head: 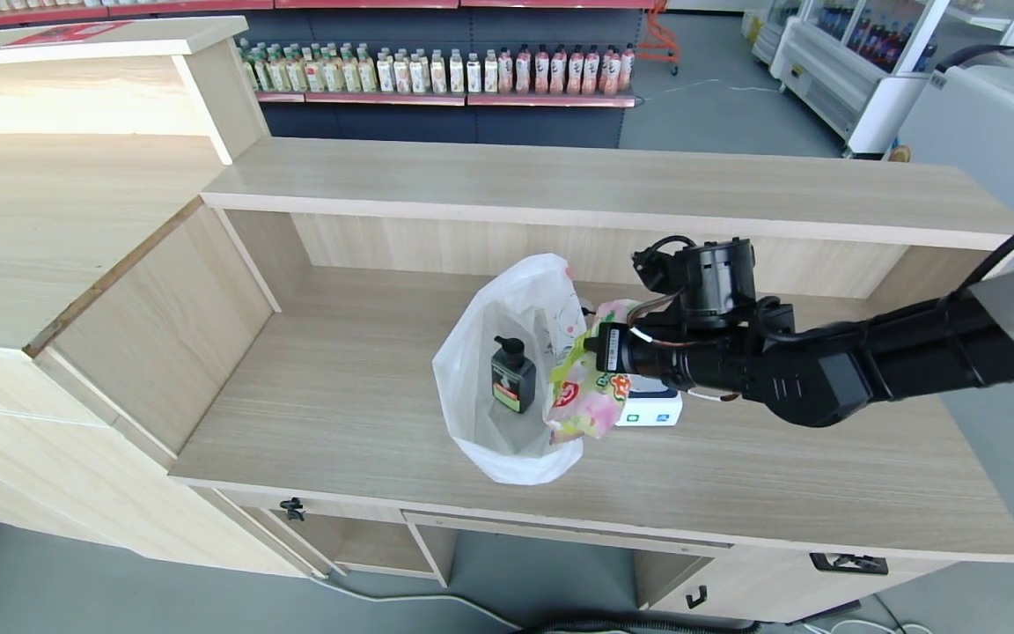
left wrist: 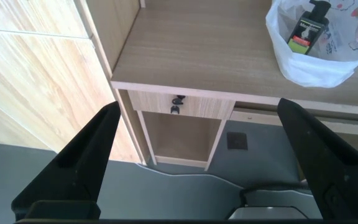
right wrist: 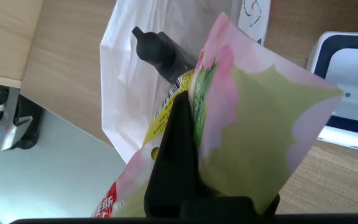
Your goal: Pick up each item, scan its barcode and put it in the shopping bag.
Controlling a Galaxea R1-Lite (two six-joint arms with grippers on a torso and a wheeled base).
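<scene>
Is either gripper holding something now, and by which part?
The right gripper holds the snack pouch by its upper part. The left gripper is open and empty.

One shopping bag [head: 465, 387], one pump bottle [head: 512, 380], one snack pouch [head: 586, 398], one scanner [head: 653, 410]

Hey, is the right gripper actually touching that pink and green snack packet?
Touching. The right wrist view shows the right gripper shut on the snack packet, one dark finger pressed flat against it.
</scene>
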